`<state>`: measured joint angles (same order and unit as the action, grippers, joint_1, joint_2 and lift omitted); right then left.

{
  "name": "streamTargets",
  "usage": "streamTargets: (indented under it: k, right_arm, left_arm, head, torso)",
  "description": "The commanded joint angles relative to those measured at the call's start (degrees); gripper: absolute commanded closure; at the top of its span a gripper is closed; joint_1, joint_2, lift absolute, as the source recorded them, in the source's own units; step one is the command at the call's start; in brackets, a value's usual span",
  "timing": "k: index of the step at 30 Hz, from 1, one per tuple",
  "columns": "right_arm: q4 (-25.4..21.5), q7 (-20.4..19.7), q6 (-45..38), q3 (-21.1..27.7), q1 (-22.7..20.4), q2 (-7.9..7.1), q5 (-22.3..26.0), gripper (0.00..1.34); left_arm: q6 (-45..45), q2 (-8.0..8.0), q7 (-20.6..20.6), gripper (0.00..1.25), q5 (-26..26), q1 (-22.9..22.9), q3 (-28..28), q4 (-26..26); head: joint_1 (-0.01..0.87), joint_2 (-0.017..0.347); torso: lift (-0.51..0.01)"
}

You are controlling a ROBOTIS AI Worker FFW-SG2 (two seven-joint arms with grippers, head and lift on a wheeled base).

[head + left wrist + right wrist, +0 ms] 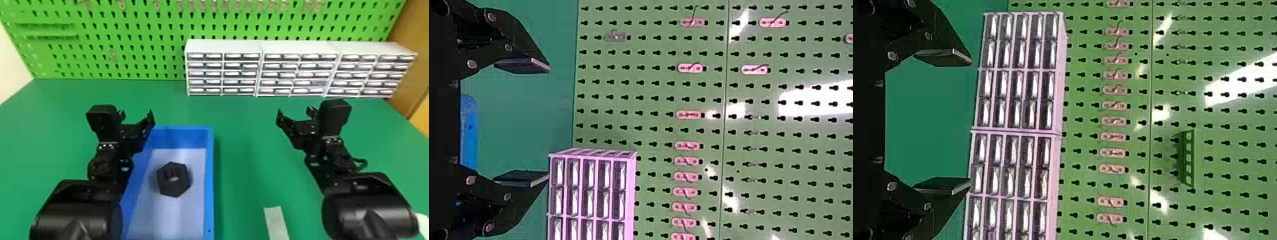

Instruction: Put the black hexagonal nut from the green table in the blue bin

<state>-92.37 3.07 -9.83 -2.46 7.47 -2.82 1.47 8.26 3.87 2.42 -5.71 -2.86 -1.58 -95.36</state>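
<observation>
The black hexagonal nut [174, 179] lies inside the blue bin [209, 178], on its pale floor, with its hole facing up. My left gripper [136, 115] is over the bin's far left corner, away from the nut, and holds nothing. In the left wrist view the left gripper [524, 122] has its fingers wide apart. Off to the right of the bin, my right gripper [294, 114] is above the green table [242, 127]. In the right wrist view the right gripper [945, 120] is also open, with nothing between its fingers.
White drawer cabinets [261, 68] line the back right of the table, in front of a green pegboard [127, 41]. A pale strip [276, 223] lies on the table near the front, right of the bin. Part of a white object [423, 223] shows at the lower right edge.
</observation>
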Motion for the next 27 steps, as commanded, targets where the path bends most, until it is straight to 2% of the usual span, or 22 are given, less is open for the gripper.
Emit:
streamTargets:
  k: [1,27]
  right_arm:
    - [0.0,0.0,0.0,0.0,0.0,0.01,0.2,0.41]
    - [0.0,0.0,-0.5,0.1,0.0,0.10,0.6,0.41]
  left_arm:
    - [0.0,0.00,0.0,0.49,0.0,0.0,-0.1,0.0]
    - [0.0,0.00,0.0,0.49,-0.2,0.0,0.0,0.0]
  head:
    - [0.686,0.051]
    - [0.686,0.051]
  torso:
    - [-0.096]
    - [-0.096]
